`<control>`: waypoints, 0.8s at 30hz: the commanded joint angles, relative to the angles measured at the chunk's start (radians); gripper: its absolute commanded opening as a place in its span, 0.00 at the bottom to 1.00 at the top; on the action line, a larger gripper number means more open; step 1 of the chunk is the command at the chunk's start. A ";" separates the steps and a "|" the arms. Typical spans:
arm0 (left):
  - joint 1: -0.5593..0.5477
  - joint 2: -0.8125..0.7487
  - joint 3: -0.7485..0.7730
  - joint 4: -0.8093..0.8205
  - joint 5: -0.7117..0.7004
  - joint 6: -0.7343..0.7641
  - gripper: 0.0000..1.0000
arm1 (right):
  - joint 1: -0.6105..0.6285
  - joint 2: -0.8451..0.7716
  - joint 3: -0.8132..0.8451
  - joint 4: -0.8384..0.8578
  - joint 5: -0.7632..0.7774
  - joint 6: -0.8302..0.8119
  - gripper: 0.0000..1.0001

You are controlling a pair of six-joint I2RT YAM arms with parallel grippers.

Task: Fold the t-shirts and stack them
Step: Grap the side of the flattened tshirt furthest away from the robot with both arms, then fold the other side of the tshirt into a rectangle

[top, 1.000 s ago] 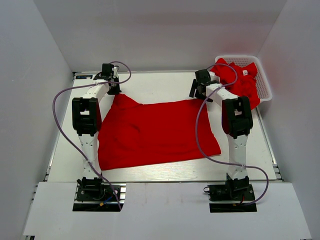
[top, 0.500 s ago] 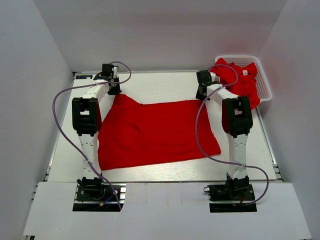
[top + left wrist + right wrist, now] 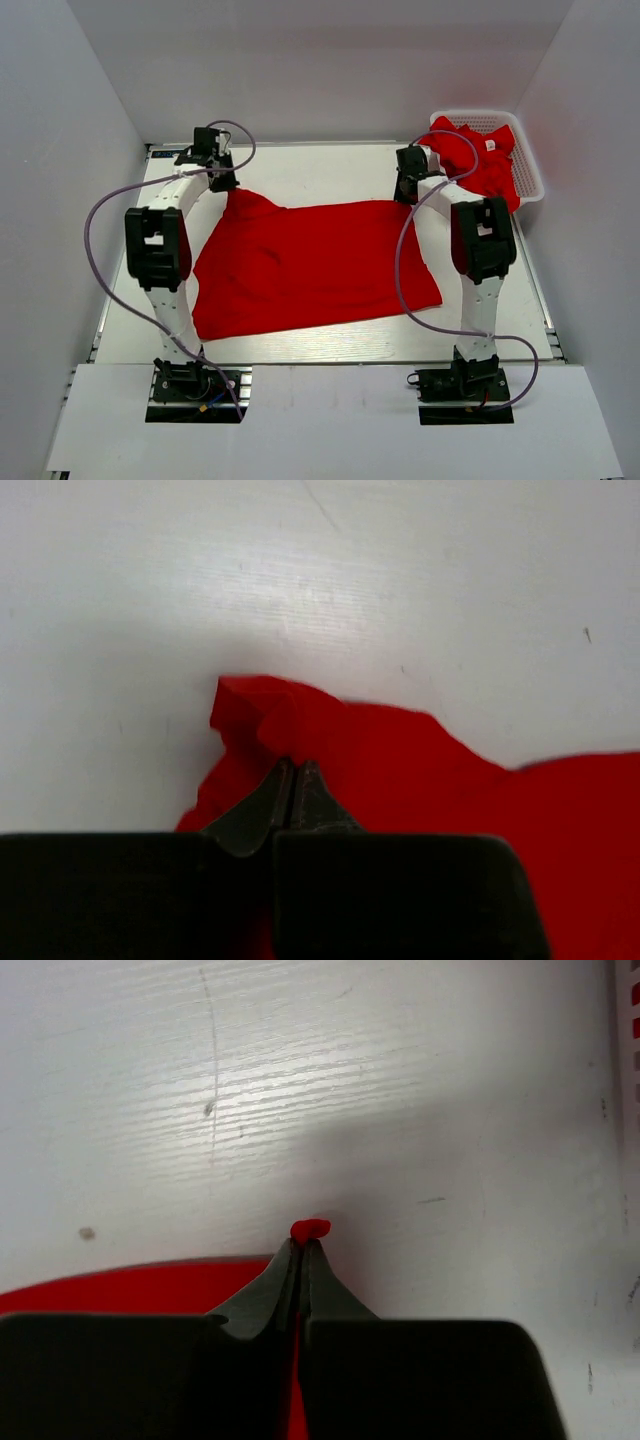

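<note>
Currently the spread t-shirt (image 3: 310,265) lies flat mid-table, pinched at both far corners. Left gripper (image 3: 293,770): jaws clamped on a fair bunch of the far-left corner. Right gripper (image 3: 303,1245): jaws together on only a tiny nub of the far-right edge. I judge this could slip out on lifting, dropping that side and skewing the fold. An uneven pull could also drag the cloth across the table (image 3: 300,165). Both arms reach forward with wrists pitched down; the left arm bows outward. Other t-shirts (image 3: 480,165) sit heaped in the white basket (image 3: 530,175), far right.
</note>
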 commanded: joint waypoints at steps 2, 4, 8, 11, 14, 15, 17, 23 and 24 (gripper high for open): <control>-0.003 -0.214 -0.160 0.035 0.031 -0.081 0.00 | 0.006 -0.158 -0.082 0.117 -0.023 -0.033 0.00; -0.003 -0.271 -0.257 0.035 0.042 -0.117 0.00 | 0.006 -0.170 -0.115 0.121 -0.023 -0.043 0.00; -0.003 -0.416 -0.408 0.035 0.063 -0.185 0.00 | 0.005 -0.224 -0.149 0.130 -0.026 -0.055 0.00; -0.003 -0.538 -0.535 0.047 0.112 -0.222 0.00 | 0.003 -0.264 -0.201 0.147 -0.026 -0.059 0.00; -0.012 -0.653 -0.618 0.021 0.131 -0.275 0.00 | 0.003 -0.305 -0.241 0.161 -0.040 -0.064 0.00; -0.012 -0.682 -0.641 0.003 0.119 -0.288 0.00 | 0.002 -0.327 -0.245 0.163 -0.041 -0.066 0.00; -0.012 -0.769 -0.657 -0.016 0.119 -0.309 0.00 | 0.003 -0.333 -0.254 0.158 -0.040 -0.070 0.00; -0.012 -0.927 -0.735 -0.136 0.120 -0.329 0.00 | 0.003 -0.404 -0.309 0.166 -0.044 -0.079 0.00; -0.012 -0.949 -0.765 -0.152 0.120 -0.329 0.00 | -0.001 -0.407 -0.326 0.164 -0.049 -0.081 0.00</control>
